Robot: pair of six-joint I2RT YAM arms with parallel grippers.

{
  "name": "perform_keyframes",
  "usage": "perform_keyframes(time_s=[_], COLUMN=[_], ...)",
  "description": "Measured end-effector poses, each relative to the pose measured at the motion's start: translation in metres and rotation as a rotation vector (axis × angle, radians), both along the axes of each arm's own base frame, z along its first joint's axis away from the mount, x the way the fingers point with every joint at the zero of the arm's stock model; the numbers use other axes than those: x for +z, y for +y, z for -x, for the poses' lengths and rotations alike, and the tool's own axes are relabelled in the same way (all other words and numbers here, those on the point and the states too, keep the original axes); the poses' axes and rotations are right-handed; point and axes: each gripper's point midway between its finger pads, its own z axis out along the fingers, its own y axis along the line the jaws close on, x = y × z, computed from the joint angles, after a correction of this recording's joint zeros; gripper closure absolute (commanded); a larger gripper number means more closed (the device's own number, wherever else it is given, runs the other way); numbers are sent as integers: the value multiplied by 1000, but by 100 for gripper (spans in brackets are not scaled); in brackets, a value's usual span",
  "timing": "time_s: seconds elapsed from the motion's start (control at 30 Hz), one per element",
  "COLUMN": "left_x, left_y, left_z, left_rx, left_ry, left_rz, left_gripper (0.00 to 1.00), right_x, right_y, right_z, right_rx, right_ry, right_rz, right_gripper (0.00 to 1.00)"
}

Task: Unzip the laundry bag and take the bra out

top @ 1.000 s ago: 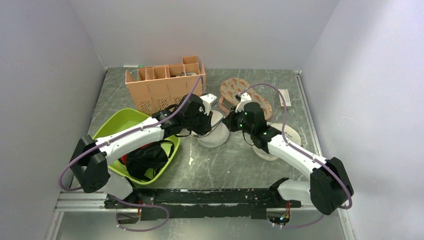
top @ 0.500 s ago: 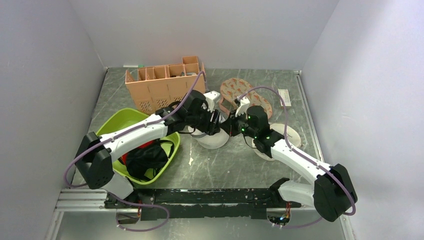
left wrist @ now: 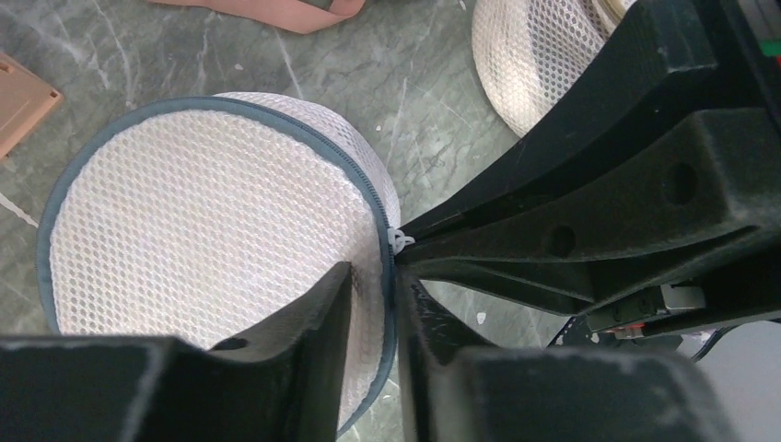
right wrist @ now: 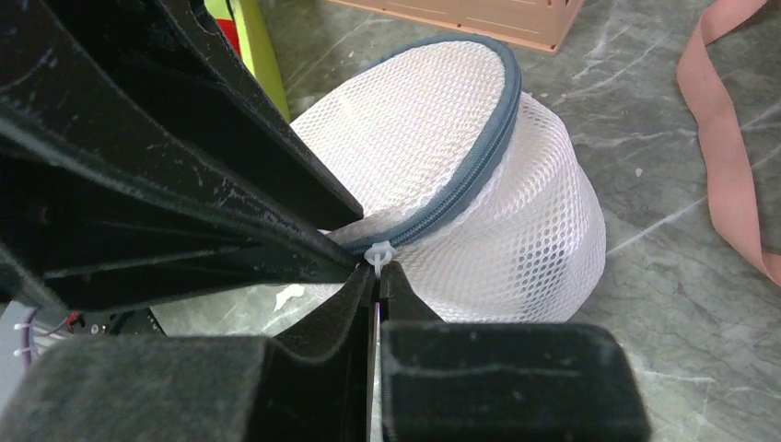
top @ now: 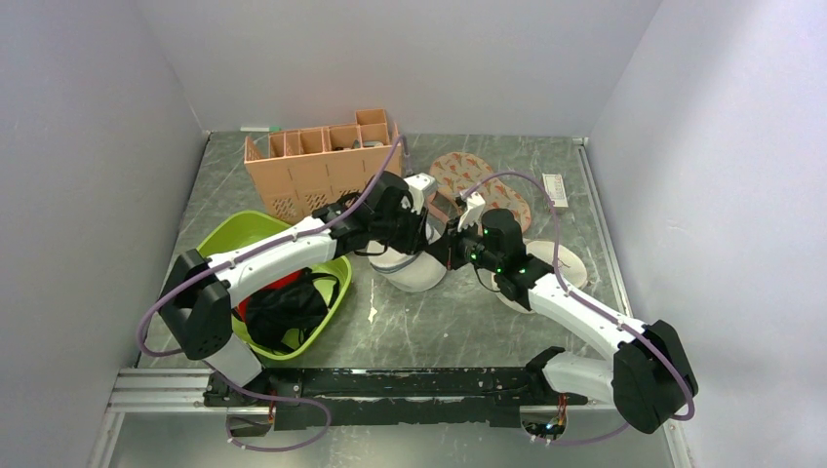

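Note:
The laundry bag (top: 410,268) is a white round mesh drum with a grey-blue zip round its rim; it also shows in the left wrist view (left wrist: 203,221) and the right wrist view (right wrist: 479,175). My left gripper (left wrist: 373,281) is closing on the bag's rim and mesh beside the zip. My right gripper (right wrist: 378,272) is shut on the white zip pull (right wrist: 379,250), close against the left fingers. The zip looks closed. The bra is hidden.
A green basin (top: 210,255) with black and red garments sits at the left. An orange divided crate (top: 322,171) stands behind. A patterned pink pouch (top: 458,175) lies at the back. A second cream mesh bag (top: 571,263) sits under my right arm.
The left gripper has closed in on the bag's right rim. The left gripper moved right onto the rim and the right gripper moved slightly left, already shut on the zip pull.

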Motion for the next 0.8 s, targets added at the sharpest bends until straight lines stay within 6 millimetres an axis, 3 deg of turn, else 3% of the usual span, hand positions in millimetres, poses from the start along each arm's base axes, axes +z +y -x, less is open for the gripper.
perform_keyframes(time_s=[0.27,0.5,0.8], left_x=[-6,-10,-7], left_y=[2,9,24], left_z=[2,4,10], left_rx=[-1,1,24], left_ry=[4,-1,-23], left_rz=[-10,-27,-33], left_gripper=[93,93,93], right_x=[-1,-8,-27], right_y=[0,-1,-22], right_z=[1,-4,-30], right_rx=[3,-33,-136], right_ry=[3,27,88], right_rz=[3,12,35], right_gripper=[100,100,100])
